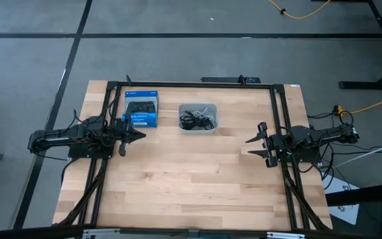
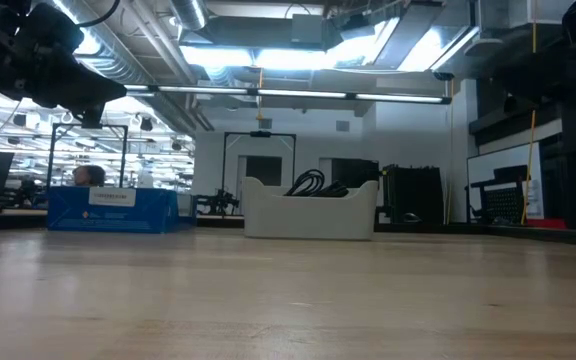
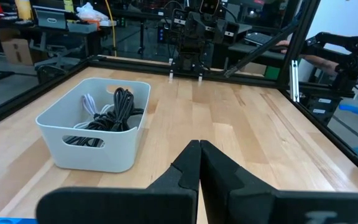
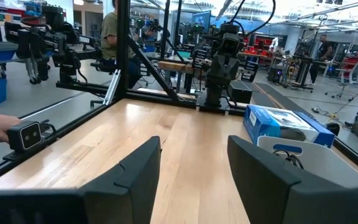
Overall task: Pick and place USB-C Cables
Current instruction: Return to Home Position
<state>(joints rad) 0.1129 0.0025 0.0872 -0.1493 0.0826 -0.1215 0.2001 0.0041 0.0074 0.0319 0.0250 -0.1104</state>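
Observation:
A white bin [image 1: 198,118] stands at the table's far middle and holds the coiled USB-C cables [image 1: 197,120], black ones and a white one [image 3: 89,102]; they also show in the left wrist view [image 3: 114,112] and poke over the bin's rim in the low view [image 2: 311,184]. My left gripper [image 1: 140,135] is shut and empty, above the table's left side, left of the bin. My right gripper [image 1: 252,144] is open and empty at the table's right side, its fingers pointing toward the left.
A blue box [image 1: 141,109] lies left of the bin at the far left; it also shows in the low view [image 2: 113,210] and the right wrist view [image 4: 278,124]. A black frame [image 1: 191,84] runs round the table. People show in the room beyond.

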